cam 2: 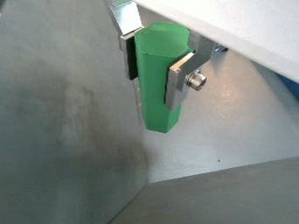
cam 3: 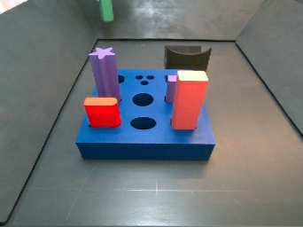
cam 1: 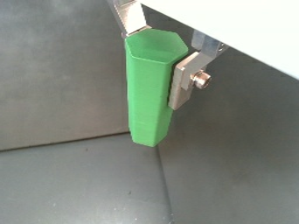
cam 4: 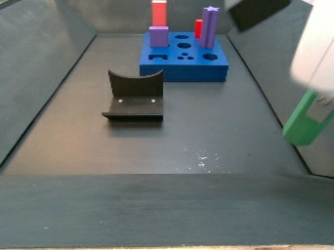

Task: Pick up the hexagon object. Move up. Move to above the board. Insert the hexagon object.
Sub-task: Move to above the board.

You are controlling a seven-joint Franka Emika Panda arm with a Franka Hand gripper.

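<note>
My gripper [cam 1: 158, 57] is shut on the hexagon object [cam 1: 149, 96], a slim green post held near its top end between the two silver fingers, as both wrist views show [cam 2: 156, 70]. The post [cam 2: 158, 101] hangs upright above the grey floor. In a side view only its lower end [cam 3: 105, 9] shows, far behind the board's left corner. In a side view it [cam 4: 304, 122] is at the right wall, well away from the board [cam 4: 196, 70]. The board [cam 3: 148, 146] is a thick blue block with round holes open on its top face.
On the board stand a purple star-topped post [cam 3: 103, 71], a tall red block [cam 3: 190, 99], a short red block [cam 3: 101, 112] and a small purple piece [cam 3: 173, 86]. The dark fixture [cam 4: 133, 96] stands on the floor beside the board. Grey walls enclose the floor.
</note>
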